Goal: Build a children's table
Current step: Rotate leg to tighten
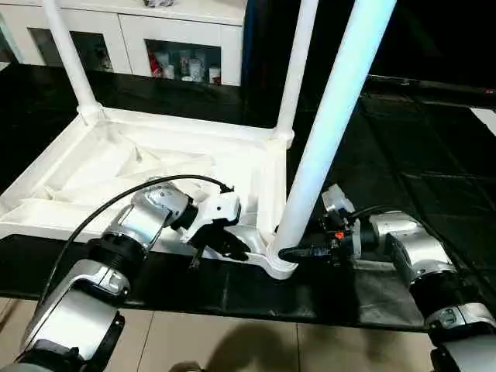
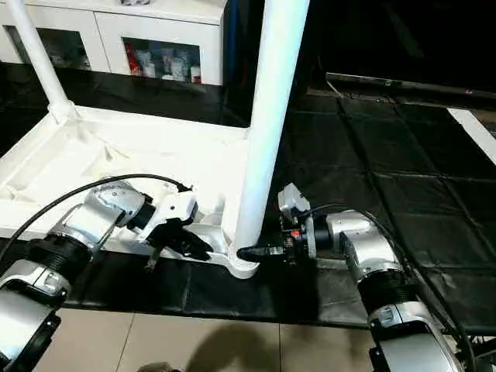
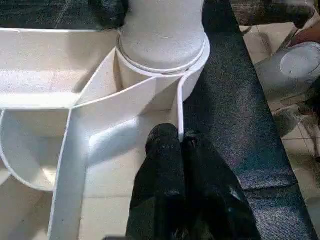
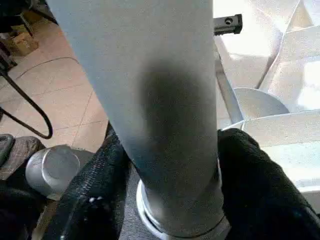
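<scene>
The table top (image 1: 155,167) lies upside down on the mat (image 1: 403,147). A leg (image 1: 329,128) stands in the near corner socket (image 1: 280,263), between the left pincer (image 1: 225,244) and the right pincer (image 1: 298,253). Two legs (image 1: 70,58) rise behind them, the cabinet (image 1: 132,31) farther back.

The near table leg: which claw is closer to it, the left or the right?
Right. The right claw has its fingers on both sides of the near table leg, low by the socket. The left claw, shut, rests on the tabletop rim beside that socket.

White cabinet (image 1: 155,23) with glass doors along the back, small items on its shelves; black mat (image 1: 403,155) over tiled floor (image 1: 232,345).
</scene>
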